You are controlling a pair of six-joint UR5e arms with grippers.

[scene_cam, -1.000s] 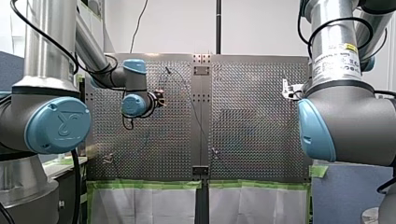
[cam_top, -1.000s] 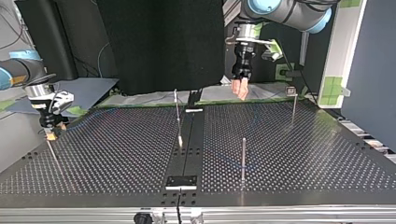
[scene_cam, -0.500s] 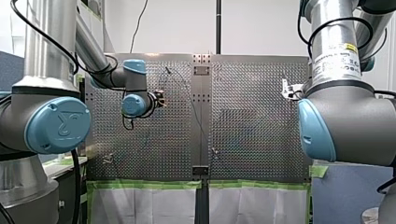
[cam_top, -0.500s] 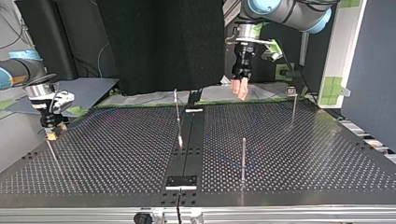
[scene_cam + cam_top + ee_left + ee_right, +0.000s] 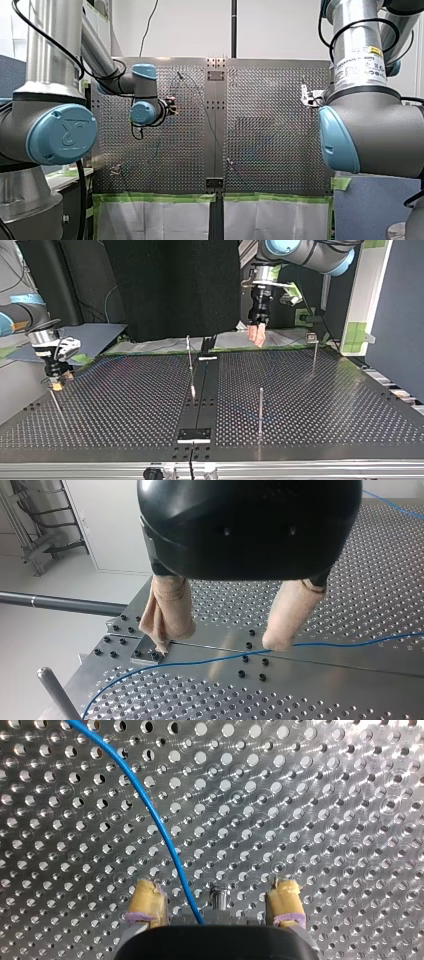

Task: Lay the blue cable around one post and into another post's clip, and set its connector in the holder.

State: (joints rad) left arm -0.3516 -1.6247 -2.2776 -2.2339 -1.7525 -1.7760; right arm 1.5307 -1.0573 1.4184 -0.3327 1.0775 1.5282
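In the right wrist view the thin blue cable (image 5: 160, 825) runs across the perforated plate and passes between my right gripper's (image 5: 215, 888) yellow pads (image 5: 146, 904). These stand wide open, with a thin post's tip (image 5: 218, 895) also between them. In the top view this gripper (image 5: 55, 382) hangs at the left over a slim post (image 5: 54, 399). My left gripper (image 5: 219, 645) is open with nothing between its beige pads (image 5: 167, 612), and it hovers over the centre rail where the cable (image 5: 210, 659) lies. In the top view it (image 5: 257, 336) sits at the table's far edge.
More posts stand on the table: a clip post (image 5: 189, 360) near the centre rail, a plain post (image 5: 260, 407) in front, and a clip post (image 5: 314, 350) at the right. A black plate (image 5: 195, 434) sits on the rail near the front edge. A dark rod (image 5: 57, 697) stands beside my left gripper.
My right gripper has shifted very slightly above its post. My left arm has not moved, and both grippers stay open.
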